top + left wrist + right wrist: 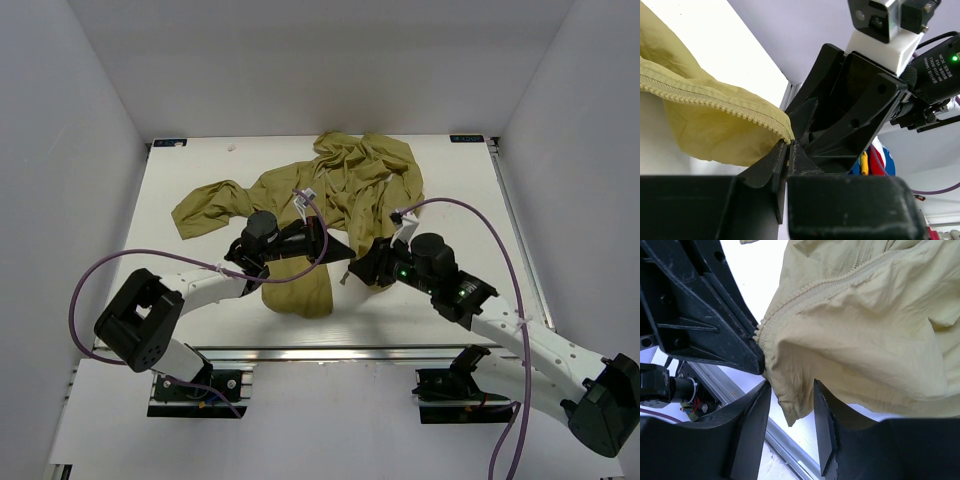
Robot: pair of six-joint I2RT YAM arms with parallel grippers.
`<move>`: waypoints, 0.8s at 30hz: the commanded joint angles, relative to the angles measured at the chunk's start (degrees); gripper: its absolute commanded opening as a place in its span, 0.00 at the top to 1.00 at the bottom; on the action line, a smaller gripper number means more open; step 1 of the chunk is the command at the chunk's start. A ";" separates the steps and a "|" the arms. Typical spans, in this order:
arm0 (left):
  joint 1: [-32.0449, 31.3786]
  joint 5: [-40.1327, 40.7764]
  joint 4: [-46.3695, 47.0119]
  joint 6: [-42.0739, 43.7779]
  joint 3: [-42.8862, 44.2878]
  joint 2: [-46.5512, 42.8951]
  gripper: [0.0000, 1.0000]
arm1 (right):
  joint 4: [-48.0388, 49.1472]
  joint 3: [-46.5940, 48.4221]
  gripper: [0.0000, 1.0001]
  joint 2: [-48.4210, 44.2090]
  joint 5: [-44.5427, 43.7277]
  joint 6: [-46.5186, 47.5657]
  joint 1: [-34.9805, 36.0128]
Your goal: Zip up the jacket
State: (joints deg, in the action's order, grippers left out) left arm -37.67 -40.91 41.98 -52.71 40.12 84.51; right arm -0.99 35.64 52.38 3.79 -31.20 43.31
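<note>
Location: the jacket (330, 185) lies crumpled across the middle of the white tabletop (460, 200). One sleeve (205, 208) trails toward 9 o'clock, the bunched hood end sits at 12 to 1 o'clock, and a loose front panel hangs toward 6 o'clock.

Left gripper (786, 155): closed. It pinches the very end of a zipper edge at the panel's corner, and the zipper teeth (710, 97) run away from it toward 10 o'clock in its own wrist view. The hold takes in only a small amount of cloth.

Right gripper (791, 385): jaws apart, gripping nothing. It sits nose to nose with the left gripper, with a loose fabric corner drooping between its fingers and not clamped. A second line of teeth runs toward 1 o'clock in that view.

Handling assessment: the cloth is thin, light and limp. It creases wherever it is unsupported and will sag or fold rather than hold a line, and it looks smooth enough to slip out of a shallow pinch. The teeth and their tape form the only firmer strip.

Recommended hold: grip on the tape just beside the teeth at the bottom ends of both front edges, and keep the cloth taut between the grips so the two rows line up. The slider and pull tab cannot be made out in any view, so they need locating before closure is attempted.
</note>
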 commanded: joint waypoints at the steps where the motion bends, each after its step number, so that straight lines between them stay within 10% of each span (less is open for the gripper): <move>1: -0.30 0.56 -0.84 1.12 0.75 -2.51 1.00 | 4.07 -0.92 0.55 -1.67 0.16 0.97 0.28; 18: -0.30 1.27 -1.37 1.03 1.01 -3.21 1.00 | 5.39 -0.92 0.60 -0.44 1.48 1.67 0.28; 24: -0.30 1.62 -1.72 1.29 0.75 -3.56 1.00 | 6.62 -1.10 0.78 -0.88 1.39 1.84 0.20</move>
State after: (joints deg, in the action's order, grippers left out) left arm -37.67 -39.62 40.27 -52.34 40.12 84.33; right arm 1.98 34.59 52.05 4.86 -30.37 43.31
